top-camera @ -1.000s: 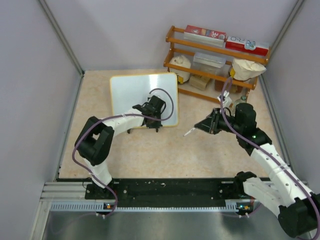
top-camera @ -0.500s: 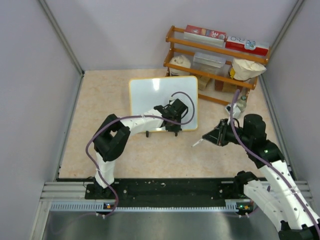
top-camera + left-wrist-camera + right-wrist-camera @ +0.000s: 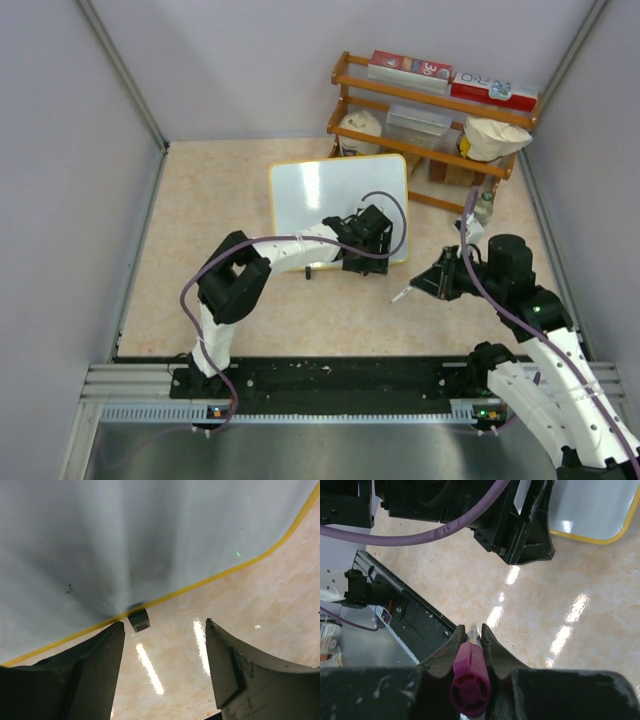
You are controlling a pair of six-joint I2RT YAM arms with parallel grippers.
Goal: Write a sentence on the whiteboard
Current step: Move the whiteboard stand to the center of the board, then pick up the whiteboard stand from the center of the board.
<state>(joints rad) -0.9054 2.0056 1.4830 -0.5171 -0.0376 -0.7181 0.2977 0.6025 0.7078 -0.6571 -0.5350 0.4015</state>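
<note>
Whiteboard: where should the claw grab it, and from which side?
Probably the whiteboard's near edge, beside the black clip foot, coming from the robot's side. That yellow-framed edge is thin, bare and sits right before the open left claw.

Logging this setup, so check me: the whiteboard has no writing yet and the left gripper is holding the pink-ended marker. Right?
Wrong arm. The right wrist view shows the marker clamped in the right gripper; the left gripper is open at the whiteboard edge. The whiteboard shows no writing, as you said.
</note>
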